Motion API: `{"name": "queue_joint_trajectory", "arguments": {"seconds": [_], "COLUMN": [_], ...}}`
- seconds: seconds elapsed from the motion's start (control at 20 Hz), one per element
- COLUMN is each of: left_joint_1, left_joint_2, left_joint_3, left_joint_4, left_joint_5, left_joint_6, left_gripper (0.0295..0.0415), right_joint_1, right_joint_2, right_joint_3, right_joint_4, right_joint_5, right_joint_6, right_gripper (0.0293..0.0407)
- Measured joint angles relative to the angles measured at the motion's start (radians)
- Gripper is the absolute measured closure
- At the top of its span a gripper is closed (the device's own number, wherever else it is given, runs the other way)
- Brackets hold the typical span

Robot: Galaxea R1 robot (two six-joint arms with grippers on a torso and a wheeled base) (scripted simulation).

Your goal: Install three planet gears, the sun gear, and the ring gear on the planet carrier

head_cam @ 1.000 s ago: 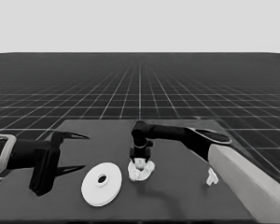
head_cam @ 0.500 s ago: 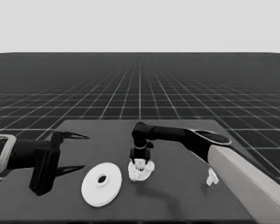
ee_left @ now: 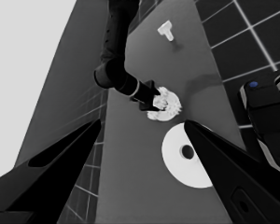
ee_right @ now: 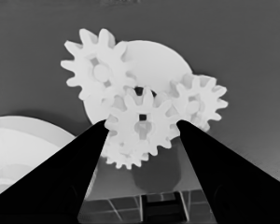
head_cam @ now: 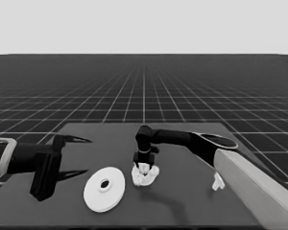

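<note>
Desk [head_cam: 192, 201]: dark grey, plain.
Floor [head_cam: 144, 96]: dark, with a pale grid.
Larger round part [head_cam: 104, 189]: white, dark centre hole.
Gears [ee_right: 141, 125]: white, toothed.
Thin white piece [head_cam: 217, 181]: white.
Right arm [head_cam: 249, 182]: pale grey, black toward the end effector.

Simulated test scene, dark table [head_cam: 192, 201] on endless grid floor [head_cam: 144, 96], blank pale sky

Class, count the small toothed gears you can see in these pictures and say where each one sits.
4. All sit on the smaller round part: one gear and another on opposite sides, a third between the right gripper fingers, a fourth partly hidden beneath it.
</note>
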Motion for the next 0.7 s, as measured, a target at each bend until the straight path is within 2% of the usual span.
{"name": "queue_joint_trajectory", "arguments": {"seconds": [0.7], "left_joint_1": [0.000], "left_joint_2": [0.000], "left_joint_3": [0.000], "left_joint_4": [0.000], "left_joint_5": [0.000], "left_joint_6": [0.000], "left_gripper": [0.0326], "right_joint_1": [0.000], "right_joint_2": [0.000], "right_joint_3": [0.000], "right_joint_4": [0.000], "right_joint_5": [0.000], "right_joint_6": [0.147], "right_gripper": [0.0390]}}
